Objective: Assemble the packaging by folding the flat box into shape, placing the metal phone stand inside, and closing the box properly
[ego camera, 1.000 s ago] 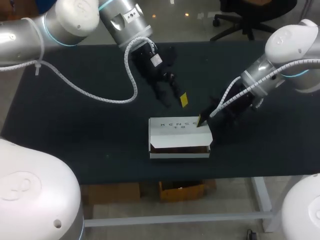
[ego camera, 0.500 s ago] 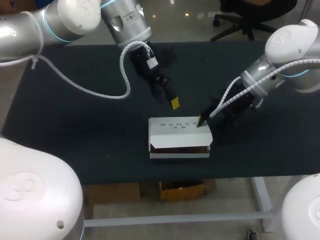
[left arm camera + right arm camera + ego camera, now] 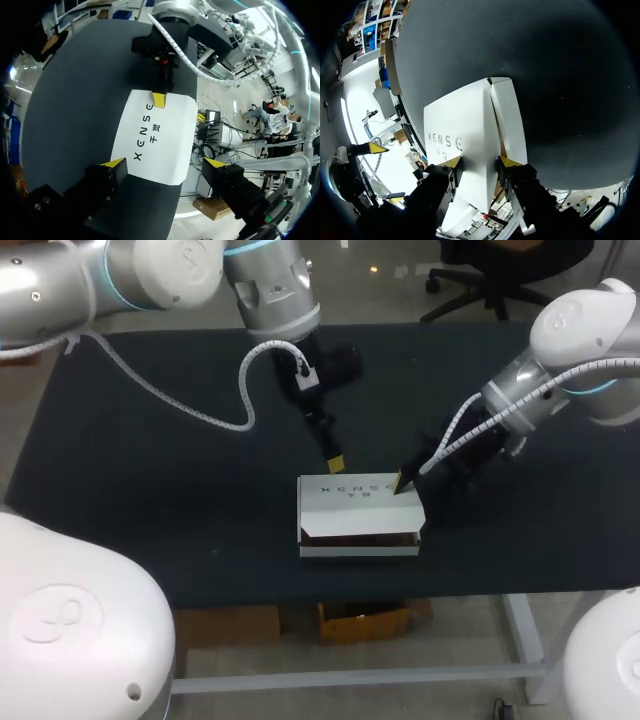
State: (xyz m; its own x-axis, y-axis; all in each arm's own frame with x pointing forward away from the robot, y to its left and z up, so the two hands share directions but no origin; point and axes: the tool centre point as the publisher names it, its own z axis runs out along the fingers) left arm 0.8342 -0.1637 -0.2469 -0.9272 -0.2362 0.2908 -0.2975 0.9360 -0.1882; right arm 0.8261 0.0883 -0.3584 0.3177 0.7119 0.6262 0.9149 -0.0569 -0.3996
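Since the box [image 3: 358,502] stands folded in the lower middle of the head view, near the table's [image 3: 150,490] front edge, with its front flap untucked over a dark gap, I judge closing is the step in hand. My right gripper [image 3: 405,480] pinches the box's upper right corner, probably to steady it. Just beyond the far edge, my left gripper [image 3: 335,462] hangs spread, seemingly placed to press the lid. I cannot see the stand.
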